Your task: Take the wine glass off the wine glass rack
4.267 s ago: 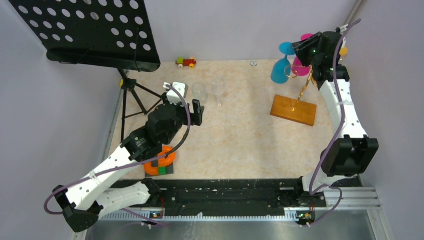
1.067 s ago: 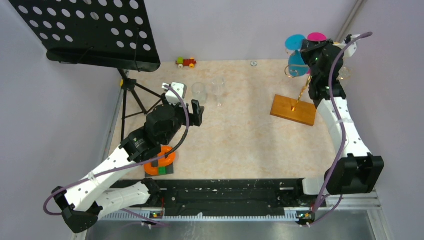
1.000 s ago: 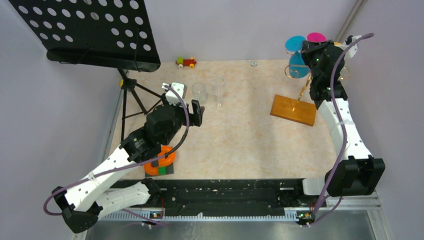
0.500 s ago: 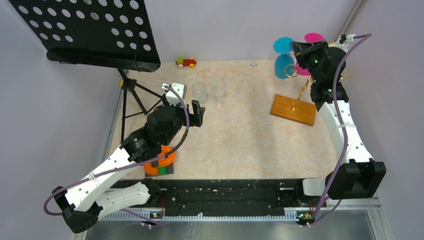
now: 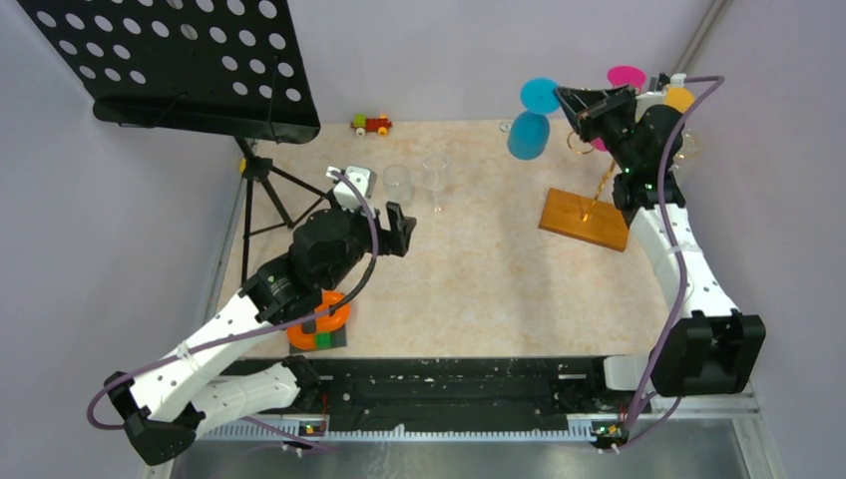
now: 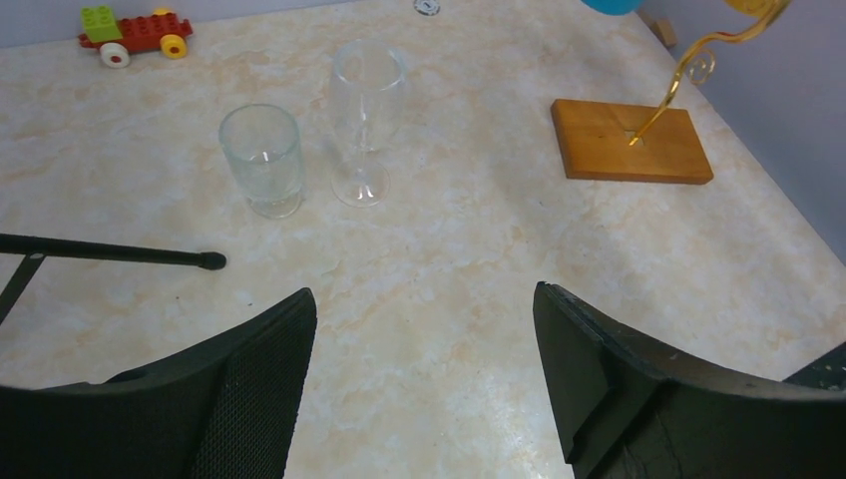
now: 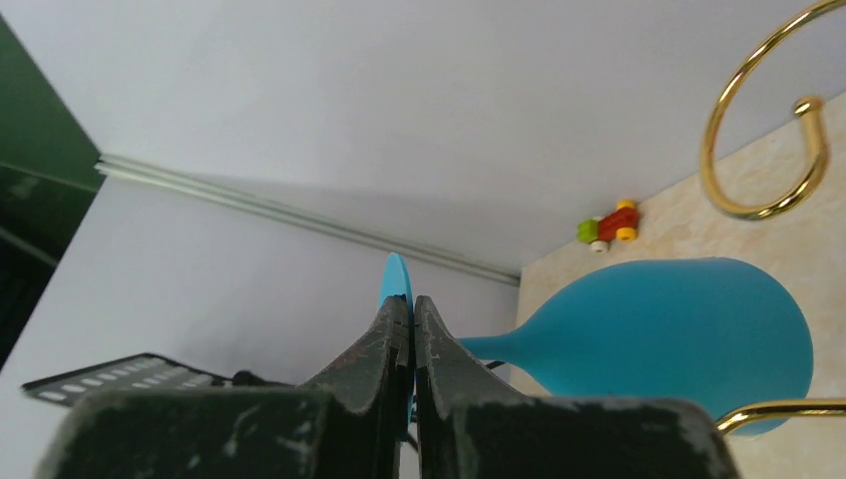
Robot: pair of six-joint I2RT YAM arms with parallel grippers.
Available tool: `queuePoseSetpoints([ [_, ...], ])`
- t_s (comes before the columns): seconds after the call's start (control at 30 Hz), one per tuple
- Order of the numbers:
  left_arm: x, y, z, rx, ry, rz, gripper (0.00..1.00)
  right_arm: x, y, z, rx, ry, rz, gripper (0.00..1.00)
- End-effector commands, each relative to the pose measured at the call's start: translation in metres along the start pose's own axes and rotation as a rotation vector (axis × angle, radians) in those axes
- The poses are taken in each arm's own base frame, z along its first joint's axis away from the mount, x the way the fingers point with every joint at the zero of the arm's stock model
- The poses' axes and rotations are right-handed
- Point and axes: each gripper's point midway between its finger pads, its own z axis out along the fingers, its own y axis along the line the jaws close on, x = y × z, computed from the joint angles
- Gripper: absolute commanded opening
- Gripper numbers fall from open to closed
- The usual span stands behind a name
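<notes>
No text, label, brand, number or sign is showing legibly in any of the views.
</notes>
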Motion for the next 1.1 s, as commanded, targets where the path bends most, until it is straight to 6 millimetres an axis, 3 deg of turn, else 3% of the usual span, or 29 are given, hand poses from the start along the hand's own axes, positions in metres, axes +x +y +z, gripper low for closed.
queuePoseSetpoints([
  [0.0, -0.035, -0.033, -0.007, 0.163, -0.084, -0.078, 0.84, 0.013, 0.075, -0.039, -0.241, 0.083, 0.056, 0.00],
  [0.2, -0.064, -0.087, -0.012, 0.407, -0.106, -0.199, 0.85, 0.023, 0.122, -0.084, -0.385, 0.139, 0.125, 0.00],
  [0.37, -0.093, -0.125, -0.020, 0.596, -0.096, -0.412, 0.85, 0.028, 0.146, -0.120, -0.485, 0.184, 0.278, 0.00],
  [0.63, -0.135, -0.136, -0.012, 0.805, -0.133, -0.691, 0.85, 0.034, 0.161, -0.155, -0.593, 0.262, 0.444, 0.00],
  [0.93, -0.146, -0.148, -0.001, 0.853, -0.109, -0.703, 0.77, 0.037, 0.173, -0.180, -0.661, 0.303, 0.486, 0.00],
  [1.07, -0.157, -0.153, -0.012, 0.919, -0.135, -0.708, 0.76, 0.041, 0.172, -0.181, -0.659, 0.329, 0.492, 0.00],
])
